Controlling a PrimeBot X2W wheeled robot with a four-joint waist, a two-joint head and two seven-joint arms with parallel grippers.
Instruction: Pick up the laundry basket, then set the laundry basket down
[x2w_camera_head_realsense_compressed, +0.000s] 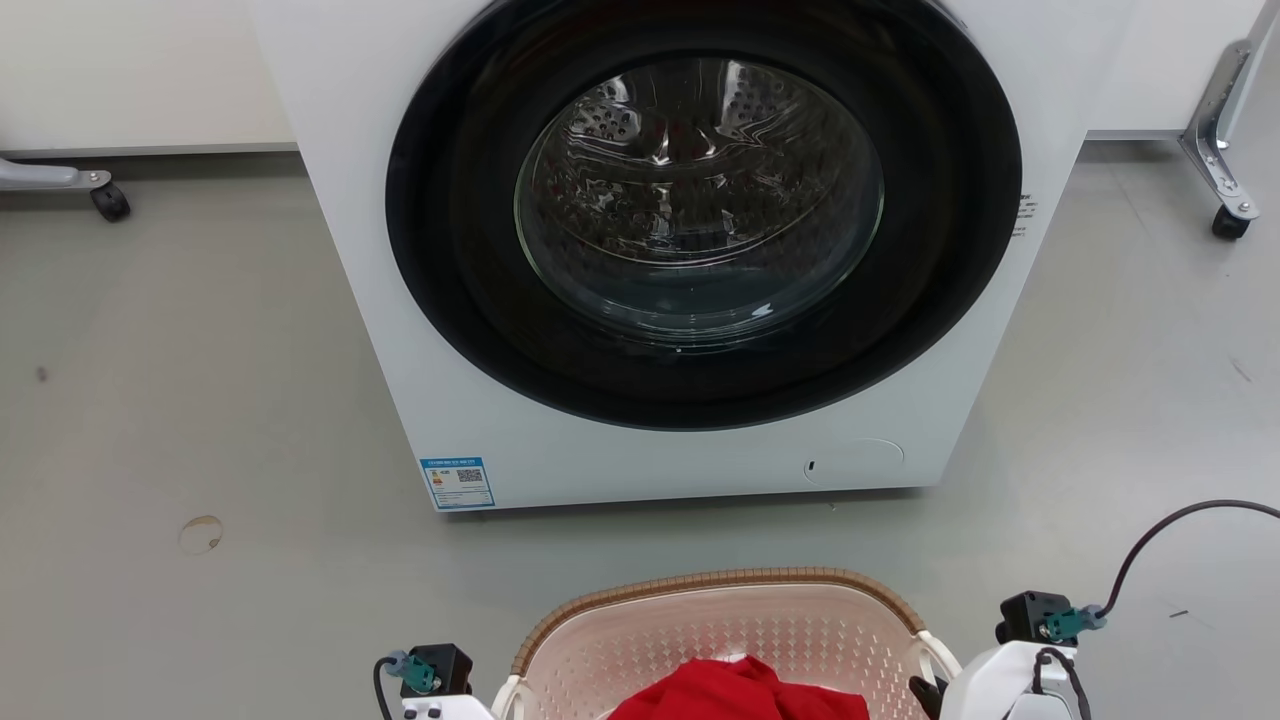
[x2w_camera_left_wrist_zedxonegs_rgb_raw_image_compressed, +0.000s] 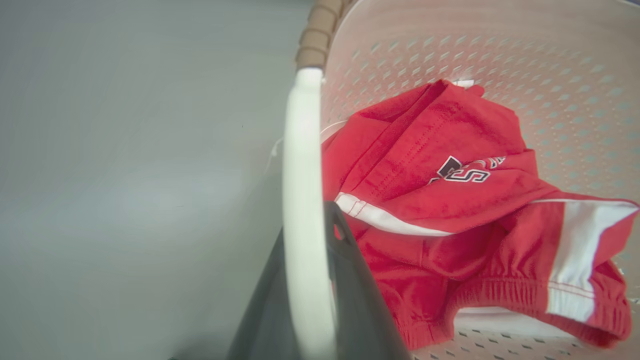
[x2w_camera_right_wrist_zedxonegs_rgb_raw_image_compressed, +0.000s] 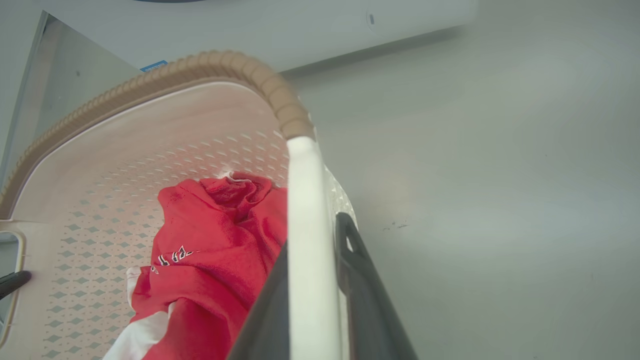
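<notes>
Garment (x2w_camera_left_wrist_zedxonegs_rgb_raw_image_compressed: 450, 200) in laundry basket (x2w_camera_left_wrist_zedxonegs_rgb_raw_image_compressed: 550, 65): possibly "S".

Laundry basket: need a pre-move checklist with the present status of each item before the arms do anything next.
1. Left jaws closed around the left handle: ok.
2. Right jaws closed around the right handle: ok.
3. Red garment lies inside the laundry basket, nothing hanging over the rim: ok.
4. Strip of bare floor between basket and washing machine, no contact: ok.
5. Basket bottom on or off the floor: cannot tell.
</notes>
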